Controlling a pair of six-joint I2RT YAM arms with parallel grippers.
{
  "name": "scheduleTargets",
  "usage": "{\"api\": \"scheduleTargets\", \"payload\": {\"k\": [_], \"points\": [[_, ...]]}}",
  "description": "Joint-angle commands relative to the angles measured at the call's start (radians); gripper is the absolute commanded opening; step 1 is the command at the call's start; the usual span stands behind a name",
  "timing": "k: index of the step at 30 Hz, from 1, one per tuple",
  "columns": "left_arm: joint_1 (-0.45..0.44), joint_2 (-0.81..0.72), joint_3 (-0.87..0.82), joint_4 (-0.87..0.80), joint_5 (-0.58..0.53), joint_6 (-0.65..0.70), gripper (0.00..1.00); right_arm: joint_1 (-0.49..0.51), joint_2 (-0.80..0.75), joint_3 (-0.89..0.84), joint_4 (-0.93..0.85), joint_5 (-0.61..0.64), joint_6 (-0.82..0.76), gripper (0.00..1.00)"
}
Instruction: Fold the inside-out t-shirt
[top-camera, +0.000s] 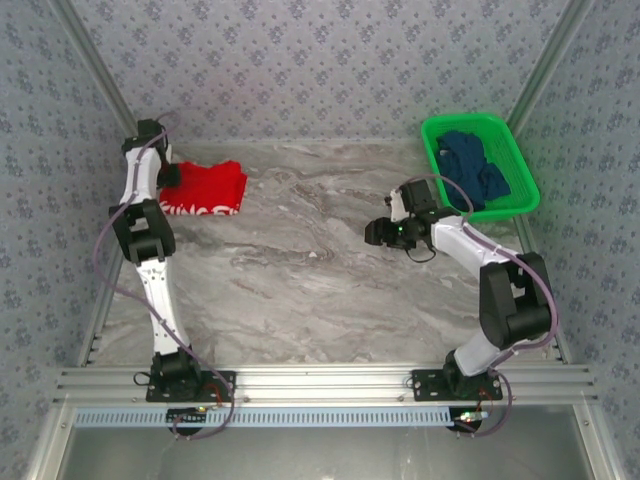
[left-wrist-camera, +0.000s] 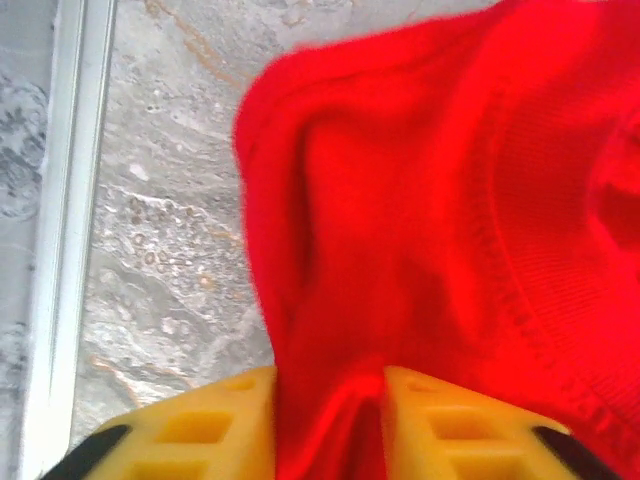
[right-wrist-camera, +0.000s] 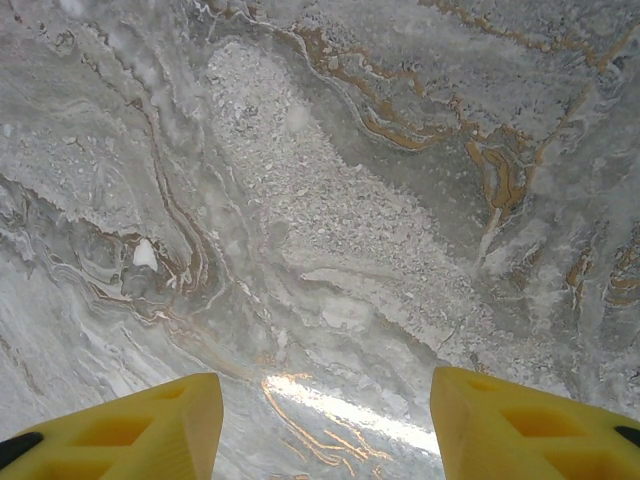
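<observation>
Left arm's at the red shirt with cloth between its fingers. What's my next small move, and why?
Probably spread the left fingers wider and lift straight up, clear of the t-shirt. A ridge of red cloth sits between them, and from above the shirt lies as a compact folded bundle, so a sideways pull could drag it open.

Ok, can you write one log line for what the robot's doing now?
shirt: red t-shirt at far left of table | left gripper: cloth between jaws, grip unclear | right gripper: open, empty, over table
</observation>
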Motion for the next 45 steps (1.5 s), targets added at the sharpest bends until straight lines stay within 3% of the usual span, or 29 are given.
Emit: {"api": "scheduleTargets", "payload": {"k": [1, 4, 7, 11, 13, 15, 18, 21, 26, 32, 39, 44, 45], "points": [[-0.010, -0.085, 0.015, -0.088, -0.042, -0.065, 0.46, 0.012, -0.023, 0.035, -0.026, 0.054, -0.037, 0.61], [-0.031, -0.278, -0.211, 0.027, -0.026, -0.112, 0.58, 0.026, -0.082, 0.031, -0.043, 0.188, -0.089, 0.63], [-0.052, -0.529, -0.513, 0.214, 0.021, -0.179, 0.72, 0.052, -0.151, 0.021, -0.042, 0.402, -0.122, 0.66], [-0.099, -0.865, -0.902, 0.455, 0.088, -0.259, 0.82, 0.087, -0.237, -0.022, 0.015, 0.667, -0.191, 0.75], [-0.131, -1.011, -1.093, 0.571, 0.112, -0.284, 0.85, 0.090, -0.276, -0.068, 0.063, 0.747, -0.213, 0.83], [-0.160, -1.150, -1.280, 0.699, 0.139, -0.318, 0.92, 0.086, -0.311, -0.121, 0.124, 0.824, -0.223, 0.99], [-0.190, -1.312, -1.543, 0.881, 0.134, -0.352, 0.98, 0.078, -0.338, -0.180, 0.190, 0.925, -0.241, 1.00], [-0.201, -1.422, -1.752, 1.030, 0.042, -0.358, 0.98, 0.053, -0.336, -0.262, 0.300, 0.971, -0.283, 1.00], [-0.202, -1.439, -1.941, 1.262, -0.066, -0.199, 0.98, -0.015, -0.321, -0.478, 0.623, 0.886, -0.363, 1.00], [-0.207, -1.256, -2.007, 1.539, 0.008, -0.101, 0.98, -0.100, -0.273, -0.720, 1.156, 0.784, -0.384, 1.00], [-0.194, -1.053, -2.038, 1.790, 0.059, -0.065, 0.98, -0.199, -0.234, -0.737, 1.224, 0.644, -0.339, 1.00], [-0.187, -1.060, -2.037, 1.767, 0.071, -0.071, 0.98, -0.240, 0.008, -0.782, 1.609, 0.621, -0.374, 1.00], [-0.188, -1.060, -2.038, 1.770, 0.070, -0.071, 0.98, -0.239, -0.031, -0.757, 1.508, 0.626, -0.359, 1.00]]}}
